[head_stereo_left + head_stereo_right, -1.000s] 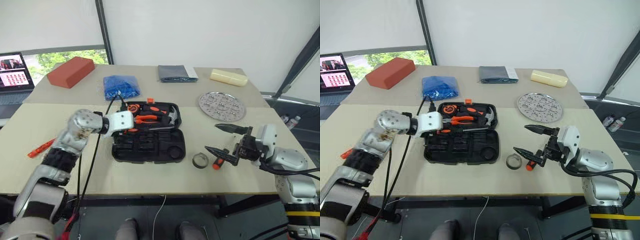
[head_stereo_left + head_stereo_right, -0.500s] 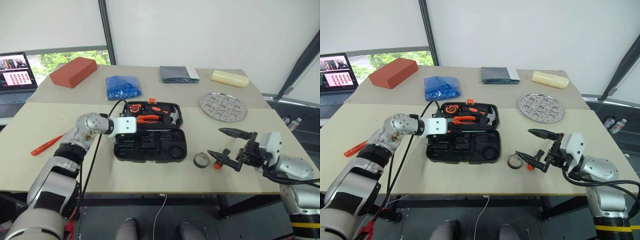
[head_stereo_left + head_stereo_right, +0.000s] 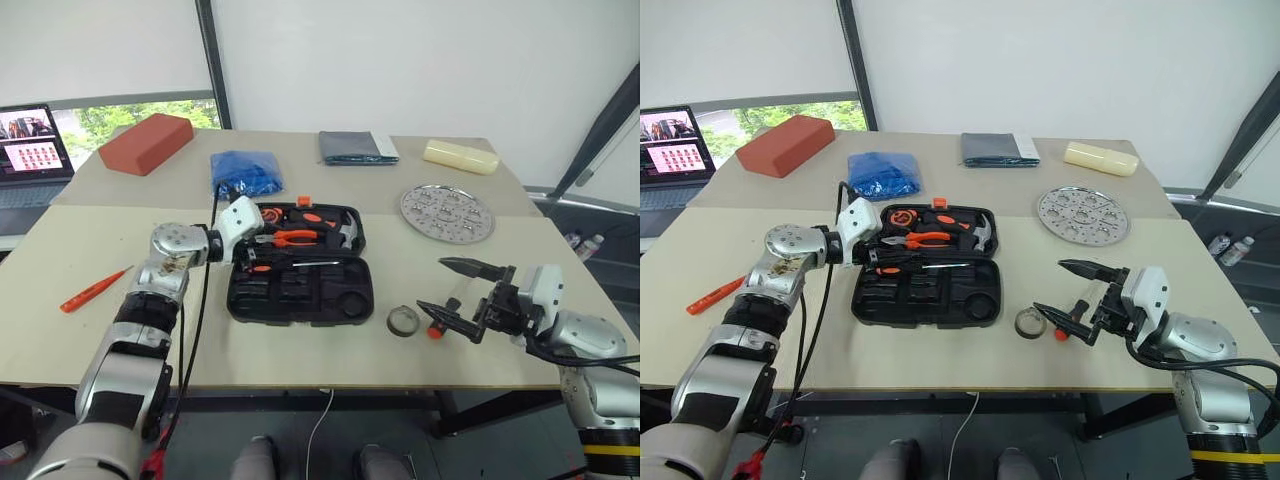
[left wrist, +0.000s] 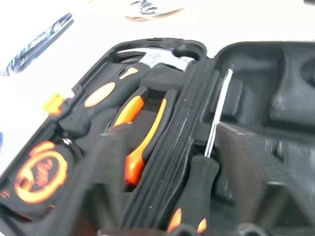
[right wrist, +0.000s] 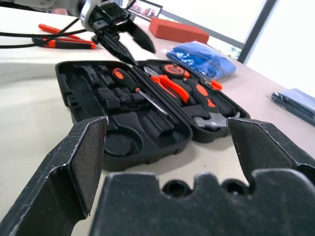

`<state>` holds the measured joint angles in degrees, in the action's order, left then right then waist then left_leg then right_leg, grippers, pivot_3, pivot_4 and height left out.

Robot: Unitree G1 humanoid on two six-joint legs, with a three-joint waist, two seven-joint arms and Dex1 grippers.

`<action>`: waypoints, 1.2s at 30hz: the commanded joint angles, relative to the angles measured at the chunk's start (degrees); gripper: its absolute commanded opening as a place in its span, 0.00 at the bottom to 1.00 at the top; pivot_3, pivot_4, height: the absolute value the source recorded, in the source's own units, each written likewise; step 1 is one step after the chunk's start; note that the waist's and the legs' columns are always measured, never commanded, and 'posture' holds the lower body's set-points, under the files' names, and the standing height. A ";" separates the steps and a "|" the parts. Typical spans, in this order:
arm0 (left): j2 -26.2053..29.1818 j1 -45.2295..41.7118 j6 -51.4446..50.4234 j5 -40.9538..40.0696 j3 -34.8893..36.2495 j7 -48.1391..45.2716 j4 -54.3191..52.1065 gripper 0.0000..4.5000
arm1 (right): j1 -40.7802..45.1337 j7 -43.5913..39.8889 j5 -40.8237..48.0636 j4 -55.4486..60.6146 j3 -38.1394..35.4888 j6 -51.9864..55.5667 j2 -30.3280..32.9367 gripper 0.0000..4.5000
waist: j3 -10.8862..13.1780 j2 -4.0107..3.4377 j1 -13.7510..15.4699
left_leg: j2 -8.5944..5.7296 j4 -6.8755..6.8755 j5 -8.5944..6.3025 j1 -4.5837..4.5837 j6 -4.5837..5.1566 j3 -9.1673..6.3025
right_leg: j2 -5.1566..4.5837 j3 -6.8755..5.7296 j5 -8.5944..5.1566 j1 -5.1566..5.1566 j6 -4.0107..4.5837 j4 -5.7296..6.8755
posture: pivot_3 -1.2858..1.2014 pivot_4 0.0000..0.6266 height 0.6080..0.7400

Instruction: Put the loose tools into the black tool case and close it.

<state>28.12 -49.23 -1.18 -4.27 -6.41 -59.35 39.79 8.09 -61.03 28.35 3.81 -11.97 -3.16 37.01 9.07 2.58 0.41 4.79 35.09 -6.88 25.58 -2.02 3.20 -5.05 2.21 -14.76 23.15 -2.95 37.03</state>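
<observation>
Right gripper (image 3: 432, 283) hovers level above the table, to the right of the black tool case (image 3: 300, 297) and nearer the table's front edge, with its two black fingers spread wide and nothing between them. Below it, a screwdriver with an orange-and-black handle (image 3: 437, 325) lies on the table to the right of the case. A small dark tape roll (image 3: 402, 321) lies flat just beside that screwdriver, between it and the case's near right corner.

Well apart to the left of the case, a slim all-orange screwdriver (image 3: 95, 289) lies slantwise on the table.

The case lies open and flat at the middle of the table. Its near half shows mostly bare moulded slots. A second screwdriver (image 3: 292, 266), with a black handle and orange marks, lies along the hinge line with its steel shaft pointing to the case's right side. The far half holds orange-handled pliers (image 3: 291, 238), a steel-headed hammer (image 3: 341, 232) and a round orange-and-black tape measure (image 4: 37, 172).

Left gripper (image 5: 139, 54) hangs over the case's left end, just above the handle of the screwdriver in the case. Its fingers stand somewhat apart and hold nothing.

Beyond the case, a blue bag (image 3: 245, 172) lies just behind its far left corner. A perforated metal disc (image 3: 447, 212) lies to its far right. Farther back sit a red-brown block (image 3: 146, 143), a dark folded cloth (image 3: 357, 147) and a pale yellow block (image 3: 459, 155).
</observation>
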 commanded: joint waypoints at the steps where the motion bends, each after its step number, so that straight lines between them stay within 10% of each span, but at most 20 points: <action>1: -1.69 1.10 -4.01 1.81 -0.57 4.58 -1.79 0.28 | 0.11 0.51 0.88 0.58 -1.36 -0.61 -0.36 1.00 | 0.00 0.00 0.04 | 0.00 0.01 0.00 0.00 0.00 0.00 | 0.00 0.00 0.00 0.00 -0.01 0.00 | 0.52 0.24 1.00; 4: -2.80 2.63 -5.29 3.08 -2.22 4.86 -2.53 0.05 | -0.47 0.81 0.73 0.81 -1.47 -0.57 -0.72 1.00 | 0.00 0.00 0.09 | 0.00 0.03 0.00 0.02 0.00 -0.02 | 0.01 -0.01 0.01 0.00 -0.01 0.00 | 0.52 0.24 1.00; 14: -3.82 5.77 -0.67 3.26 -1.58 6.36 -2.68 0.05 | -3.97 5.22 1.23 3.63 -2.34 1.68 -1.93 1.00 | -0.10 -0.16 0.33 | -0.05 0.06 0.00 -0.08 -0.01 -0.03 | -0.03 0.00 0.00 -0.14 -0.02 -0.02 | 0.52 0.24 1.00; 27: 10.98 40.50 11.23 -19.33 22.14 -12.67 -34.04 0.98 | -24.95 24.95 1.45 16.76 -16.70 24.67 0.31 1.00 | -0.28 -0.47 -0.51 | -0.02 -0.34 -0.05 -0.15 0.04 0.06 | -0.13 0.02 -0.10 -0.07 0.25 -0.13 | 0.52 0.24 1.00; 36: 13.09 66.72 6.41 -27.52 28.61 -16.54 -48.15 0.98 | -34.86 27.47 3.59 20.38 -22.50 32.20 -0.20 1.00 | -0.33 -0.63 -0.57 | 0.07 -0.29 -0.37 -0.34 -0.46 0.19 | -0.38 -0.05 -0.53 0.03 0.46 -0.44 | 0.52 0.24 1.00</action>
<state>40.83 16.88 5.26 -29.52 20.42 -75.52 -4.71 -27.85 -32.59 29.62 20.00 -32.15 27.66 35.01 8.74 1.95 -0.16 4.86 34.78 -7.26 25.24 -2.48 3.41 -5.47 2.18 -15.29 23.19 -2.49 36.49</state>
